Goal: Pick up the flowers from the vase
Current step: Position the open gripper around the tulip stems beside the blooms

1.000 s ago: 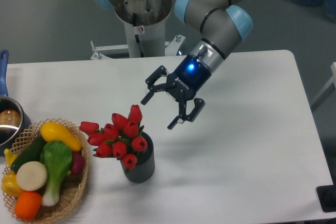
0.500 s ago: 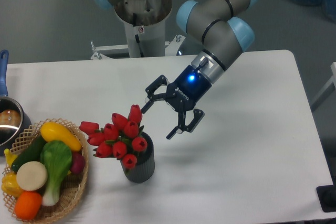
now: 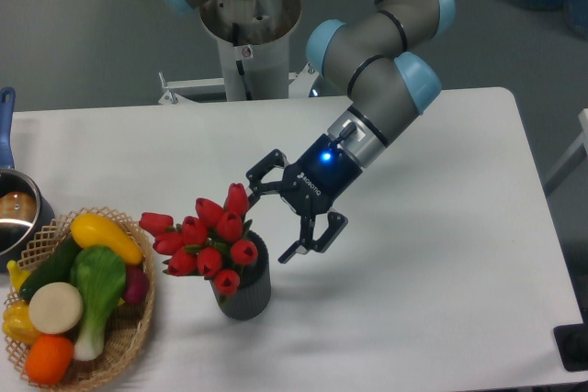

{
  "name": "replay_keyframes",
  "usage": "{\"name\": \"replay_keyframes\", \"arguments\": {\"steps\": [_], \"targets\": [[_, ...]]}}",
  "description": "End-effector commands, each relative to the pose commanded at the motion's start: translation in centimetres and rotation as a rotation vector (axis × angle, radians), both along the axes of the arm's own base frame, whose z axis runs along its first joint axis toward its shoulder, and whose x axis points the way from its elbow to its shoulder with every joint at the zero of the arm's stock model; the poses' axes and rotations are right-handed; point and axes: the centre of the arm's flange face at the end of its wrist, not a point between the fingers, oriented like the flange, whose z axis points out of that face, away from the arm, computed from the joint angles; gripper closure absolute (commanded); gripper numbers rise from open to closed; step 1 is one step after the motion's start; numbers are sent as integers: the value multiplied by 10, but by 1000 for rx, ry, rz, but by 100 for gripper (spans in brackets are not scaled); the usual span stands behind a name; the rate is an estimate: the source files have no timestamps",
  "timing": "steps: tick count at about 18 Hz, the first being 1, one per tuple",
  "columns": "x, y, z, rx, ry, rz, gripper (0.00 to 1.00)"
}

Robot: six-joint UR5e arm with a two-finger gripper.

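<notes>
The flowers (image 3: pixel 204 236) are a bunch of red tulip buds standing in the vase (image 3: pixel 245 289), a small dark grey ribbed cylinder near the table's front left. My gripper (image 3: pixel 268 216) hangs just right of the bunch, open, with one finger close to the topmost bud and the other finger (image 3: pixel 308 238) lower right, beside the vase's rim. Nothing is held between the fingers. The stems are hidden inside the vase.
A wicker basket (image 3: pixel 127 337) of colourful vegetables sits at the front left, close to the flowers. A metal pot (image 3: pixel 16 213) with a blue handle stands at the left edge. The robot's base (image 3: pixel 248 34) rises behind the table.
The gripper has moved down and left toward the flowers, staying open. The flowers and vase have not moved.
</notes>
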Motion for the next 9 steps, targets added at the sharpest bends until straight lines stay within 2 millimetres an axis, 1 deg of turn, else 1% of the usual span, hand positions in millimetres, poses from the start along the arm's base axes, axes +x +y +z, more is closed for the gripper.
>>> {"name": "replay_keyframes", "arguments": {"steps": [2, 5, 9], "targets": [[7, 6, -1, 4, 12, -21, 0], [7, 10, -9, 3, 14, -28, 0], [8, 14, -6, 7, 19, -34, 0]]}}
